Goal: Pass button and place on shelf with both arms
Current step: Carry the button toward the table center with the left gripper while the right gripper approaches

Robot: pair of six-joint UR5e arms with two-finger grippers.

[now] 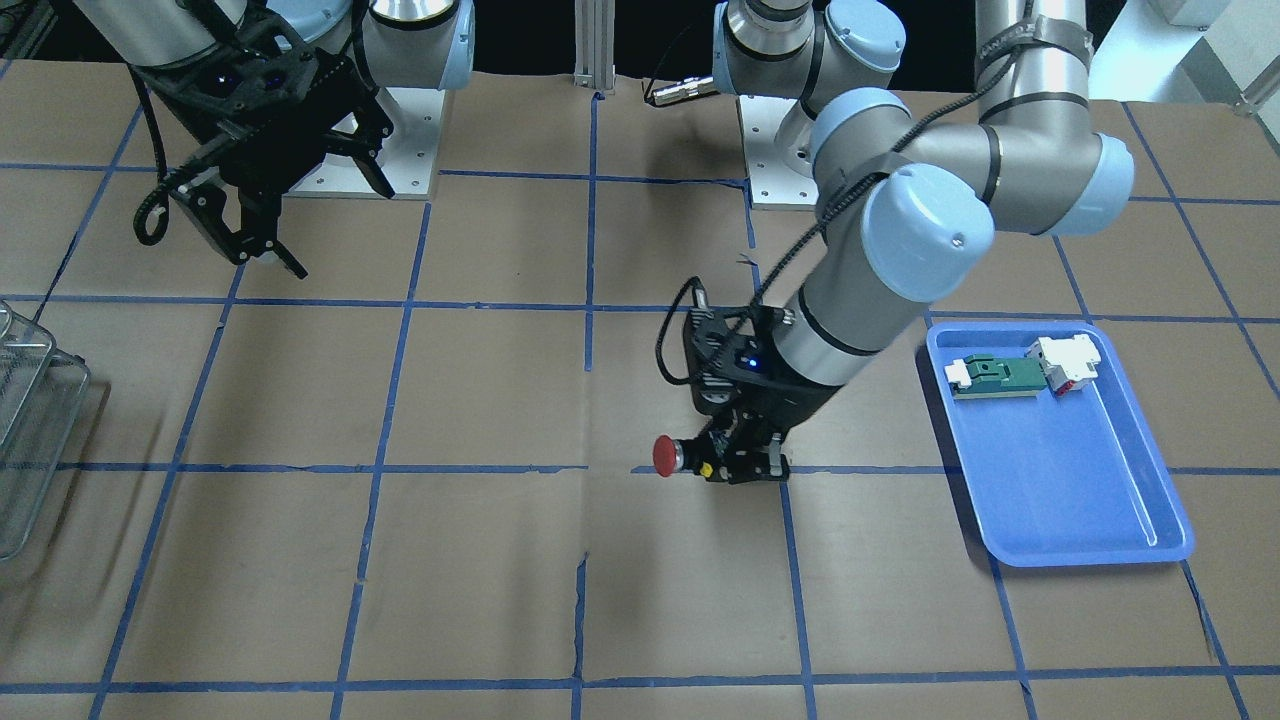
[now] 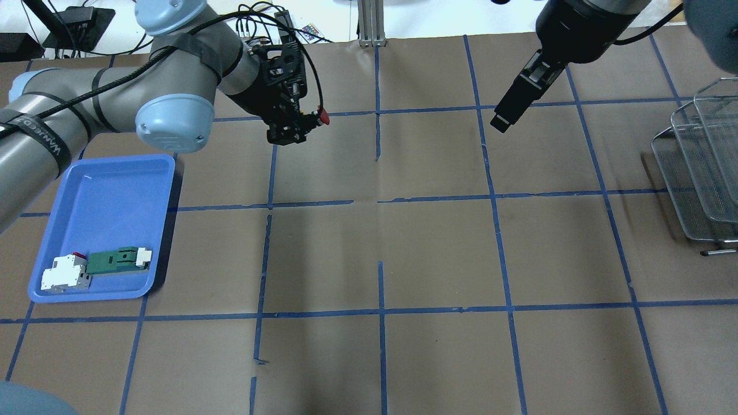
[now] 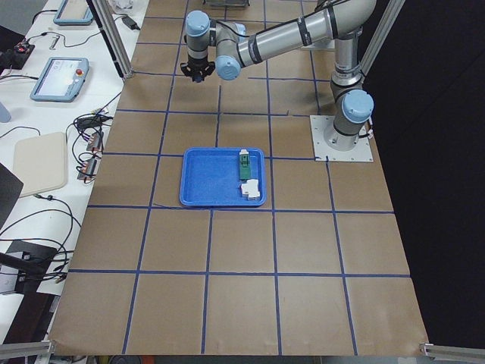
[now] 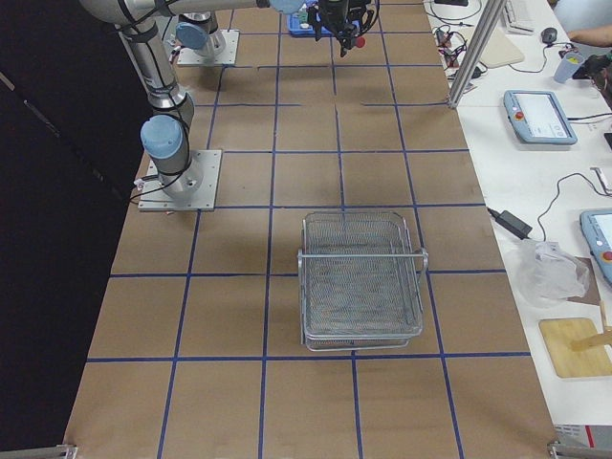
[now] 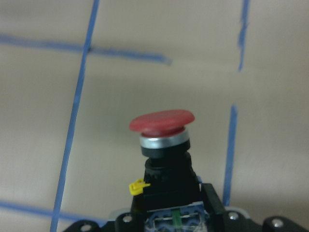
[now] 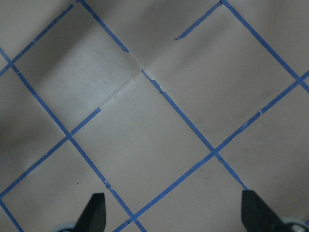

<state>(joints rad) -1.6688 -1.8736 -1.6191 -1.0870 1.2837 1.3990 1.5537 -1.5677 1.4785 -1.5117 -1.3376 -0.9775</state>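
Note:
My left gripper (image 1: pixel 735 462) is shut on the button (image 1: pixel 668 455), held above the table with its red cap pointing sideways toward the table's middle. The button also shows in the overhead view (image 2: pixel 322 118) at my left gripper (image 2: pixel 291 128), and fills the left wrist view (image 5: pixel 162 140), red cap over black body. My right gripper (image 1: pixel 255 245) hangs open and empty high above the table, its two fingertips (image 6: pixel 95 211) wide apart in the right wrist view. It also shows in the overhead view (image 2: pixel 507 118). The wire-mesh shelf (image 2: pixel 700 173) stands at the table's right end, and also shows in the exterior right view (image 4: pixel 361 282).
A blue plastic tray (image 2: pixel 104 196) on my left side holds a white-and-green block (image 2: pixel 118 260) and a white block with red (image 2: pixel 63 274). Brown paper with blue tape grid lines covers the table (image 2: pixel 438 253).

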